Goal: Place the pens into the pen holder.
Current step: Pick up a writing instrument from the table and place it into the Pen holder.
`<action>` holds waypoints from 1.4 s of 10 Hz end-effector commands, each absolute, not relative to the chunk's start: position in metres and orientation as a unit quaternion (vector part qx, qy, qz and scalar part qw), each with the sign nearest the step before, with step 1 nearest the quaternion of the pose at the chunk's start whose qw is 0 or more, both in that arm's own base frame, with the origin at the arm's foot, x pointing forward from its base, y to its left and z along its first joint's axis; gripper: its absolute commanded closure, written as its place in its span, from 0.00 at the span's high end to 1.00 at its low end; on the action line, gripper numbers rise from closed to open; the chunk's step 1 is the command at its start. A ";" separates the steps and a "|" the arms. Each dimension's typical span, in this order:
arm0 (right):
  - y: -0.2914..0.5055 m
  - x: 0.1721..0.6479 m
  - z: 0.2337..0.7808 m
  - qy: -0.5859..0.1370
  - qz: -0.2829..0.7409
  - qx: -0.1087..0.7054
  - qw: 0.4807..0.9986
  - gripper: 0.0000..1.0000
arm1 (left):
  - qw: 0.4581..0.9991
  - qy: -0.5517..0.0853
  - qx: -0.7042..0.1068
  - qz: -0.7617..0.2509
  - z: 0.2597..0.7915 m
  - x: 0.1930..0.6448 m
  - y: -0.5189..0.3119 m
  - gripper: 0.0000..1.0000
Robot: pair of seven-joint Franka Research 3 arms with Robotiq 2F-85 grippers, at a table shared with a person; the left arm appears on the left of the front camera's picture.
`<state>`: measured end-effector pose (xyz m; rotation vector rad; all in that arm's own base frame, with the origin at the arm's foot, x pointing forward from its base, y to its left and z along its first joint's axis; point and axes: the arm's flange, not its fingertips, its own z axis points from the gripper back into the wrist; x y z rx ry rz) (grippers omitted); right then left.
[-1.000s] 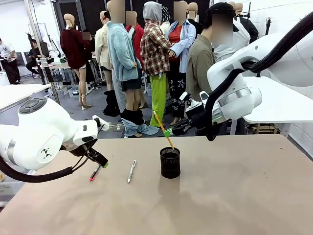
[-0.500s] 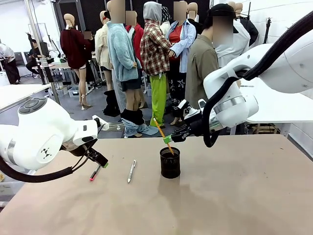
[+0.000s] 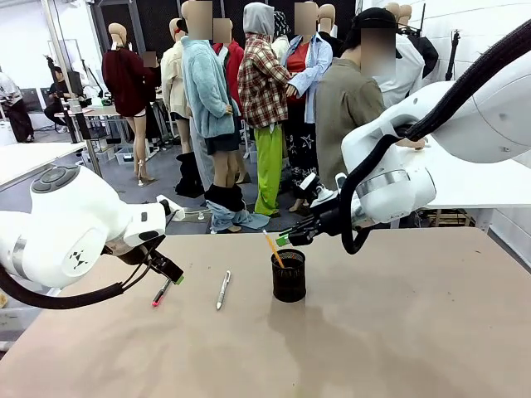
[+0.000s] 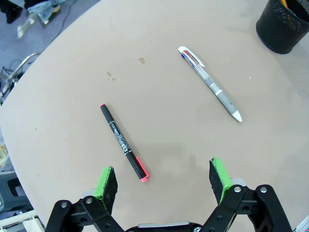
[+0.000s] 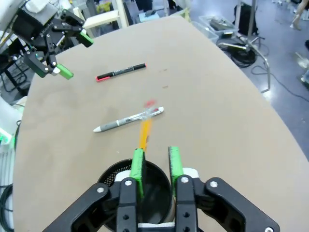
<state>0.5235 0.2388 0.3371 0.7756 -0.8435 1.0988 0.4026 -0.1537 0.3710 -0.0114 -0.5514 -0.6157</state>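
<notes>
Orange pen (image 3: 272, 249) now sits lower in mesh pen holder (image 3: 289, 280), mid-frame. Right gripper (image 3: 284, 240) fingers slightly parted, empty, just above rim. Left gripper (image 4: 161, 174) fingers wide open over black/pink marker (image 4: 123, 142), lower left.

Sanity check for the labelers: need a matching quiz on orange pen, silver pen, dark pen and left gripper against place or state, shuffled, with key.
1 orange pen
2 silver pen
3 dark pen
4 left gripper

A flat on the table, between another loose pen and the holder
B jaws wide open
C leaning in the holder
D flat on the table, nearest the left gripper

Pairs: 1-C, 2-A, 3-D, 4-B
</notes>
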 end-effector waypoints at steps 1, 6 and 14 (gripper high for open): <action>0.230 0.514 0.332 -0.405 0.487 0.351 0.690 0.77 | 0.917 -0.268 -0.007 -0.296 0.371 0.403 -0.151 1.00; 0.109 0.496 0.389 -0.437 0.396 0.233 0.773 0.82 | 0.917 -0.268 -0.007 -0.296 0.371 0.403 -0.151 1.00; 0.006 0.472 0.474 -0.188 0.231 0.021 0.955 0.82 | 0.917 -0.268 -0.007 -0.296 0.371 0.403 -0.151 1.00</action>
